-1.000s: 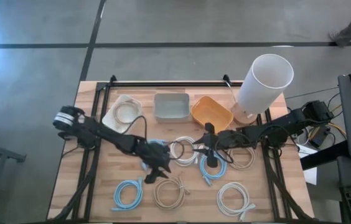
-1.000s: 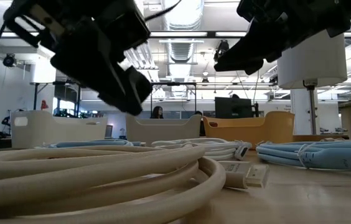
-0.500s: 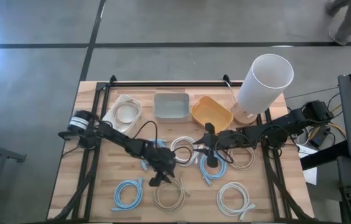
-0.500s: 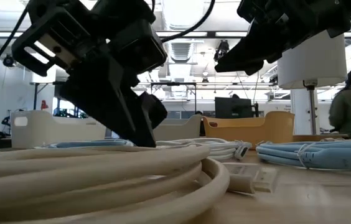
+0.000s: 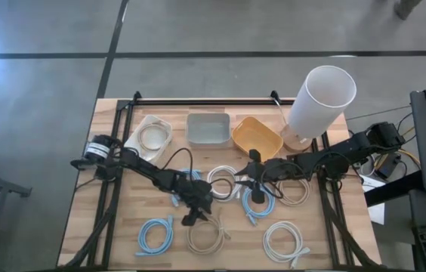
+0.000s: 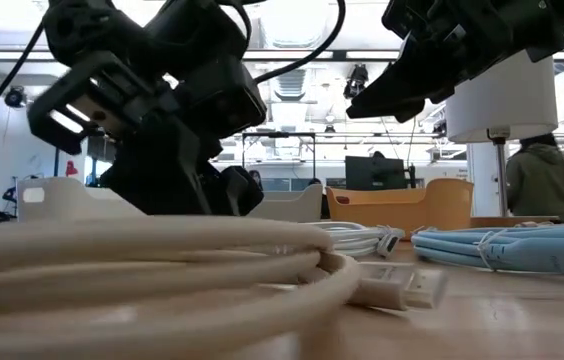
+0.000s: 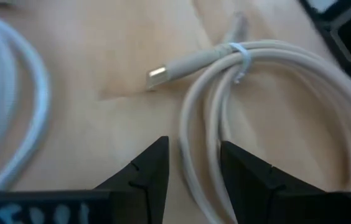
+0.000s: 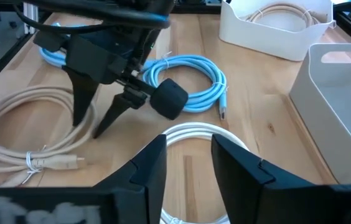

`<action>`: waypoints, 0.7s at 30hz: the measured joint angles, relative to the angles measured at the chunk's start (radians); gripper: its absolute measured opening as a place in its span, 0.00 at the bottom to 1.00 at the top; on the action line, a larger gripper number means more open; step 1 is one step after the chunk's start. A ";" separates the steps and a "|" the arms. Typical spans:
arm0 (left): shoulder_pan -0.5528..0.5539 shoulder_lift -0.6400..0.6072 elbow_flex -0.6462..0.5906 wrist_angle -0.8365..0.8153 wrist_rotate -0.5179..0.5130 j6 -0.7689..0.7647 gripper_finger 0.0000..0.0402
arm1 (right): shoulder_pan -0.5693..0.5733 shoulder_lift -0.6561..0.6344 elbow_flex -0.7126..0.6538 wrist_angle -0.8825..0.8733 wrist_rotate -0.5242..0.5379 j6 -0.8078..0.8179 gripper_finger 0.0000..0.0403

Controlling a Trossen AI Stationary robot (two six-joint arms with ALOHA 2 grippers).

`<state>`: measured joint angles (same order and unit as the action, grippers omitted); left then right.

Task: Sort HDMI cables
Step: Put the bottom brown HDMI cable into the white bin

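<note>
the left gripper [image 5: 190,219] stands open over the beige cable [image 5: 205,236], its fingers [image 7: 147,171] astride one strand near the table's front edge. the right gripper [image 5: 253,198], open too, hovers at its 2 o'clock over a white cable [image 5: 224,183].

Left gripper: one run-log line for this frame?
left gripper | open, straddling beige cable | right gripper | open over white cable

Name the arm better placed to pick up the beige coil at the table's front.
Left. Its tool hangs open right over the beige coil, fingers straddling a strand. The right tool hangs open farther back, over a white coil.
</note>
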<state>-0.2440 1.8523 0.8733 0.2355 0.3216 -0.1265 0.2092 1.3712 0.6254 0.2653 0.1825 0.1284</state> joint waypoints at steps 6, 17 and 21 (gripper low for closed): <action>0.001 0.028 -0.010 0.010 -0.054 0.002 0.36 | 0.000 0.000 -0.002 0.000 0.000 0.000 0.29; 0.003 0.039 -0.006 0.000 -0.114 -0.010 0.36 | 0.000 0.000 -0.007 0.000 -0.001 -0.027 0.28; 0.004 0.039 -0.006 -0.025 -0.110 -0.011 0.33 | 0.000 0.000 -0.007 0.000 -0.001 -0.026 0.28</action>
<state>-0.2398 1.8912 0.8678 0.2109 0.2115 -0.1378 0.2092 1.3716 0.6186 0.2653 0.1818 0.1024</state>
